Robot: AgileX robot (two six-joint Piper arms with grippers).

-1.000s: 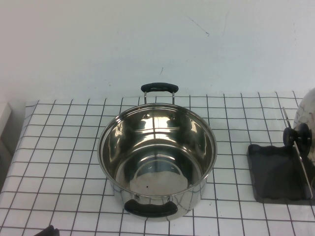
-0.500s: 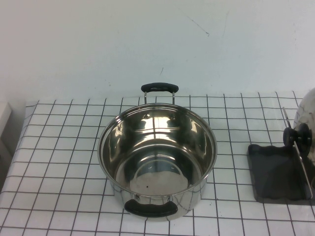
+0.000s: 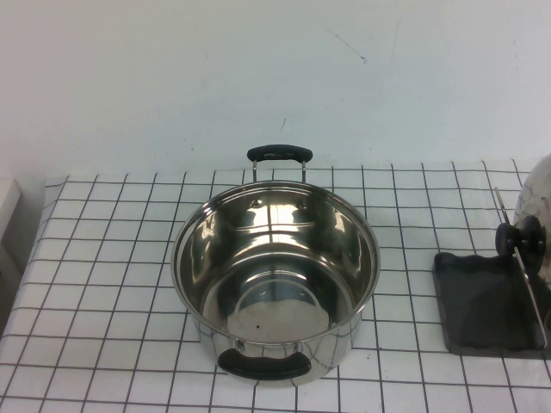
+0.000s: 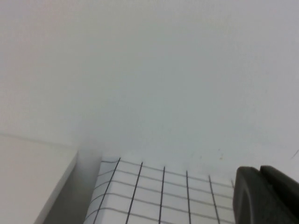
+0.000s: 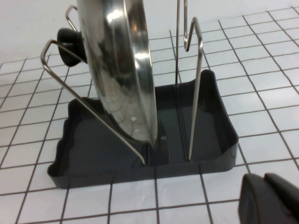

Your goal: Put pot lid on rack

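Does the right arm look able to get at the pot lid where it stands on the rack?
Probably yes. The pot lid stands on edge in the rack, nothing between it and the right tool. The left tool is elsewhere.

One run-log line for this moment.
pot lid: upright in rack | pot: uncovered | left gripper, right gripper: clear, holding nothing

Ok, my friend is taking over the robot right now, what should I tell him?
Left gripper: only a dark tip shows in its wrist view, pointed at the wall and table edge, holding nothing visible.
Right gripper: near the rack, tip only, nothing in it.
The shiny domed steel pot lid with a black knob stands on edge in the wire rack on a dark grey tray.
The deep steel pot sits open mid-table.
Done: lid racked. Left: nothing obvious.
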